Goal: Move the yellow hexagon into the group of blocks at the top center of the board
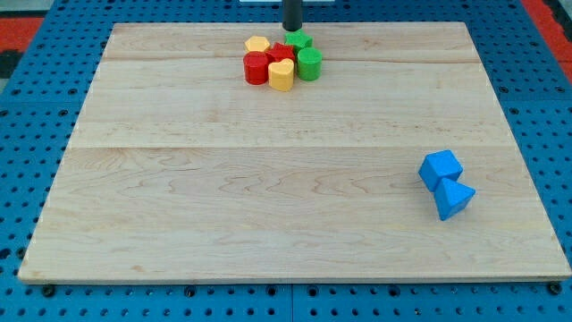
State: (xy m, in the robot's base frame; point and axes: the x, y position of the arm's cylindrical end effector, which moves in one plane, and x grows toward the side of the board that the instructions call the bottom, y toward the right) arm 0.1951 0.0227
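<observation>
tool tip (292,29) stood at the view's top, just behind the green block (298,40); a bare rod, grasping nothing. yellow hexagon (257,44) sat at the cluster's upper left, touching the red cylinder (256,67). judged light, rigid, apt to slide on the counter (268,179); push a flat side, not a corner.

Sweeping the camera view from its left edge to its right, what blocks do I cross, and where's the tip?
red cylinder → yellow heart-shaped block → green cylinder → blue cube → blue triangular block. My tip sits at the cluster's top edge.
</observation>
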